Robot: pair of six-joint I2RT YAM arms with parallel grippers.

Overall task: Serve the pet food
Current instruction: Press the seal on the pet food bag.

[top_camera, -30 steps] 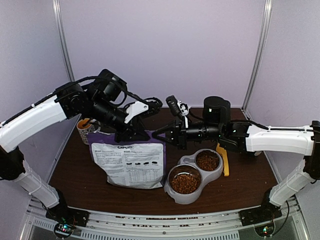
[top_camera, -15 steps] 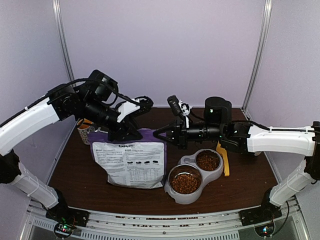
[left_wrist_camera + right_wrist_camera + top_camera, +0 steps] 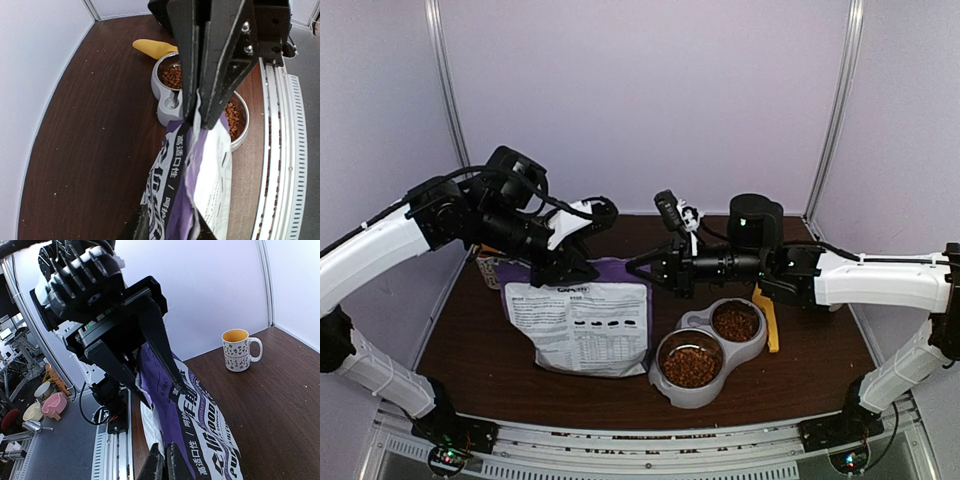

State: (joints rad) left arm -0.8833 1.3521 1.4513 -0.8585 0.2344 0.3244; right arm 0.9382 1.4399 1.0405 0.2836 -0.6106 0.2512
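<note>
The pet food, reddish-brown kibble, fills both cups (image 3: 689, 366) (image 3: 734, 321) of the grey double bowl (image 3: 700, 322), which also shows in the left wrist view (image 3: 171, 76). The purple-and-white bag (image 3: 580, 325) lies to the left of the bowl with its top edge lifted. My right gripper (image 3: 632, 267) (image 3: 166, 462) is shut on the bag's top right corner. My left gripper (image 3: 575, 270) (image 3: 171, 229) straddles the top edge further left. Its fingers stand apart, one on each side of the bag's (image 3: 210, 170) mouth. A yellow scoop (image 3: 765, 320) lies to the right of the bowl.
A patterned mug (image 3: 236, 350) stands at the table's back left, half hidden behind my left arm in the top view. The table's metal front rail runs just below the bag and bowl.
The left gripper's fingers have spread apart around the bag's top edge, and the left arm has drawn back a little to the left. The right arm has not moved.
</note>
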